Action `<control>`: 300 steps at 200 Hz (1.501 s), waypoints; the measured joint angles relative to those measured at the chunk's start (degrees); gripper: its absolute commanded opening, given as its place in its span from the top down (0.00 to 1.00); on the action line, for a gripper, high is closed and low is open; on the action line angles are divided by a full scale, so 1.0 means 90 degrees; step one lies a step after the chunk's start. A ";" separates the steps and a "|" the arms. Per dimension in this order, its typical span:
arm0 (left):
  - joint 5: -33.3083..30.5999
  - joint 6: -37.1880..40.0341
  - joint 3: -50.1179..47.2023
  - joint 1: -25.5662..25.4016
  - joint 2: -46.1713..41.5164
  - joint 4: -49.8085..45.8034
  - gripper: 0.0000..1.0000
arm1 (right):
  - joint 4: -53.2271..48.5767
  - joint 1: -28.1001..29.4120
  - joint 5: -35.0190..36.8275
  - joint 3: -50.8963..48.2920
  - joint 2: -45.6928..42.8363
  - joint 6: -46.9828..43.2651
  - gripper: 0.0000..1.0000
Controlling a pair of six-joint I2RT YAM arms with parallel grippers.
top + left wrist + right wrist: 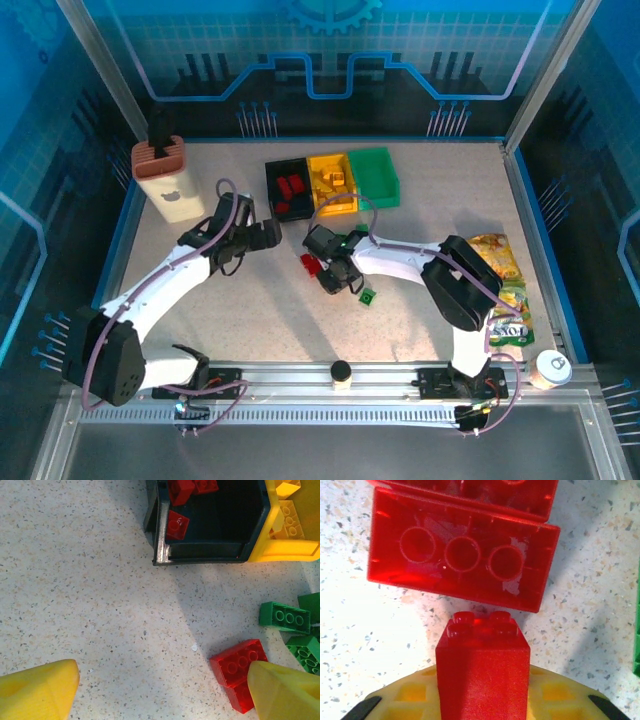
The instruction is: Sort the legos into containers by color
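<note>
At table centre, in front of the bins: right gripper (482,700), clamped on a small red brick (482,650), just beside a larger red brick (462,555) lying underside up. Left gripper (160,695): jaws spread wide, gripping nothing, over the tabletop (90,605) near the black bin (159,540). Black bin holds red bricks (177,524); yellow bin (285,552) adjoins it. Green bricks (284,616) lie loose on the table.
</note>
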 measured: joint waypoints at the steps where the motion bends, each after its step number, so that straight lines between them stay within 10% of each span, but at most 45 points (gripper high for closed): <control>1: 0.0000 0.0000 -0.0007 0.0000 -0.0010 0.0002 0.12 | -0.0005 0.0005 0.0005 0.0002 0.0000 -0.0002 0.74; 71: -0.0068 -0.0087 -0.0636 0.0000 -0.0772 -0.0015 0.13 | -0.0469 -0.0090 0.0095 0.1994 0.0216 -0.0335 0.73; 180: -0.0034 -0.0408 -0.1173 -0.0056 -0.2266 -0.0430 0.15 | -0.1661 -0.0933 0.0231 0.7652 0.3633 -0.1120 0.68; 189: -0.0017 -0.0435 -0.1212 -0.0066 -0.2356 -0.0457 0.15 | -0.1678 -0.1010 0.0223 0.8012 0.3895 -0.1141 0.61; 200: -0.0002 -0.0491 -0.1253 -0.0087 -0.2438 -0.0508 0.15 | -0.1668 -0.1103 0.0209 0.8369 0.4175 -0.1151 0.28; 213: 0.0007 -0.0534 -0.1265 -0.0104 -0.2489 -0.0588 0.15 | -0.1698 -0.1185 0.0214 0.8689 0.4418 -0.1166 0.21; 300: 0.0075 -0.0476 -0.1263 -0.0775 -0.1770 -0.0406 0.12 | -0.0311 -0.0930 0.0308 0.3959 0.1144 -0.1013 0.19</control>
